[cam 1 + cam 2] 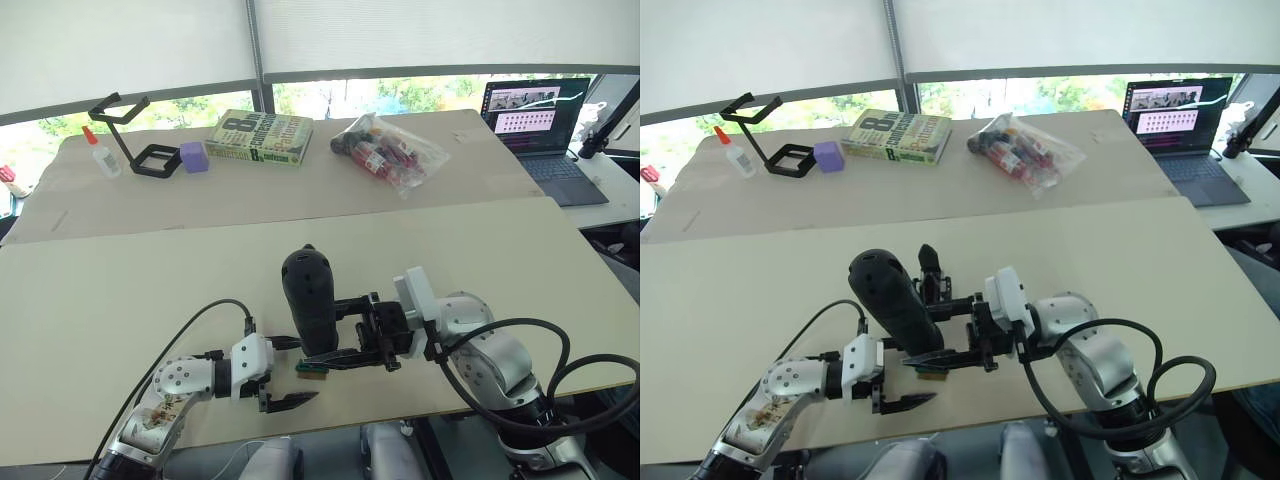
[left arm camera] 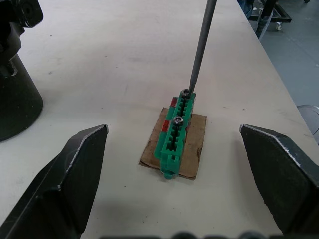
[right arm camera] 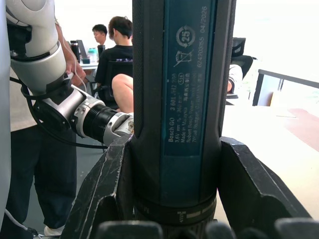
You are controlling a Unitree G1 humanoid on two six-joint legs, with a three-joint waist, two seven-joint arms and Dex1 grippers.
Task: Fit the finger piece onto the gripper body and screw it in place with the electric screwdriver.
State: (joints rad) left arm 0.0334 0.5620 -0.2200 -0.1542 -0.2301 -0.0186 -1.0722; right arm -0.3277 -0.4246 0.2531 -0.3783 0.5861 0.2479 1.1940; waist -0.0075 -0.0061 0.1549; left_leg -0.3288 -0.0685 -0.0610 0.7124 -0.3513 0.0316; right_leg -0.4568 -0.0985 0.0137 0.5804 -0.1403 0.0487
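The electric screwdriver (image 1: pixel 308 295), a thick black cylinder, stands nearly upright over the near table with my right gripper (image 1: pixel 326 335) shut around its body. Its thin metal bit (image 2: pixel 201 47) comes down onto a screw head in a small green-and-red block (image 2: pixel 175 134) that rests on a scrap of card. My left gripper (image 1: pixel 298 371) is open, one finger on each side of that block, touching nothing. Behind the screwdriver a black blocky piece with a pointed finger sticking up, apparently the gripper body (image 1: pixel 929 270), stands on the table.
The far table holds a black wire-frame stand (image 1: pixel 135 135), a glue bottle (image 1: pixel 100 153), a purple block (image 1: pixel 194 156), a book (image 1: pixel 260 137) and a plastic bag of items (image 1: pixel 392 150). A laptop (image 1: pixel 540 120) sits at the right. Seated people (image 3: pixel 117 55) are nearby.
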